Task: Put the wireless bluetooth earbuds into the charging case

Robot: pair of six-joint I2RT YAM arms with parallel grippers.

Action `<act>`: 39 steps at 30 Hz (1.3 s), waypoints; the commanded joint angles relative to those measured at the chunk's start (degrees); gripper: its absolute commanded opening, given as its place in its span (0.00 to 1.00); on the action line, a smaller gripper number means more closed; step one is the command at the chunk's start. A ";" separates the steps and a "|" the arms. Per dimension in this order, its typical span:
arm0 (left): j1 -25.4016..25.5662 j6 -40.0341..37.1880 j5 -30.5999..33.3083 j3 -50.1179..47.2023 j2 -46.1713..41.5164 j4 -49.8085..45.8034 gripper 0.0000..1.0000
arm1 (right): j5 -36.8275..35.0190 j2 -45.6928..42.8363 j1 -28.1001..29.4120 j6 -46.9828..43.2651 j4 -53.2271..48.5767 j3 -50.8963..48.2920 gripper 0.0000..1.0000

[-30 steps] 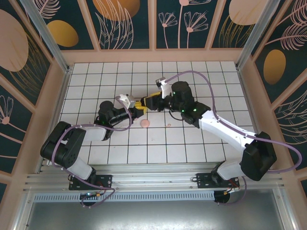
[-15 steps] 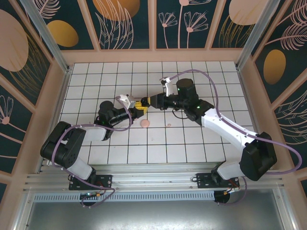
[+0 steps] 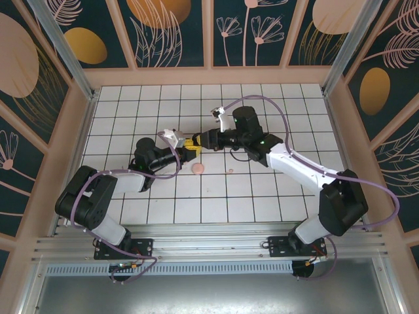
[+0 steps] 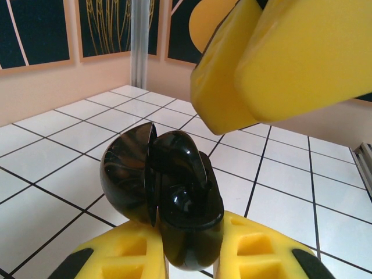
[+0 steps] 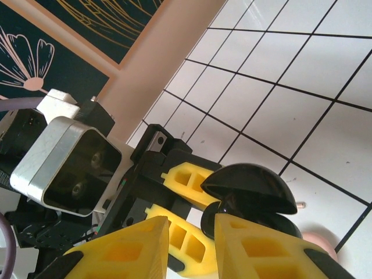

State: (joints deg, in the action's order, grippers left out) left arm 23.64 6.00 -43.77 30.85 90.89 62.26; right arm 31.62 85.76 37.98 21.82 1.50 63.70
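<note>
The right arm has folded inward, its right gripper (image 5: pixel 192 232) now just above the open black case (image 4: pixel 168 197) clamped in the left gripper (image 4: pixel 189 258). Whether its narrowed fingers pinch anything, I cannot tell. A pink earbud (image 3: pixel 229 172) lies on the worktop (image 3: pixel 262 196) near the case, so insertion looks unfinished.

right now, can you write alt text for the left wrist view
A glossy black charging case, hinged partly open like a clamshell, is clamped in the left gripper between yellow fingers at the bottom of the frame. The right gripper, also yellow, sits at the upper right, with a white tiled floor behind.
</note>
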 commanded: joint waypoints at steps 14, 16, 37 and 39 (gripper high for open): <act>0.26 -0.57 -1.61 1.52 -1.77 -0.53 0.11 | 1.98 3.72 0.00 -2.43 -1.41 4.19 0.28; 0.27 -0.80 -1.65 1.52 -1.94 -0.93 0.11 | 1.44 3.15 -0.10 -3.03 -1.97 4.24 0.28; 2.68 -10.68 -9.70 3.78 -4.38 -11.14 0.10 | 19.36 -9.76 -12.13 -59.49 -23.94 2.96 0.61; 2.98 -11.95 -9.77 3.58 -4.82 -11.46 0.10 | 18.77 -8.03 -12.07 -64.82 -27.04 4.87 0.65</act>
State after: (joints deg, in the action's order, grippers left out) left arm 26.20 -2.42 -51.44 33.47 87.83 52.58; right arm 46.87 75.81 25.93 -26.15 -16.60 65.19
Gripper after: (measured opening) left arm 0.178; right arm 0.640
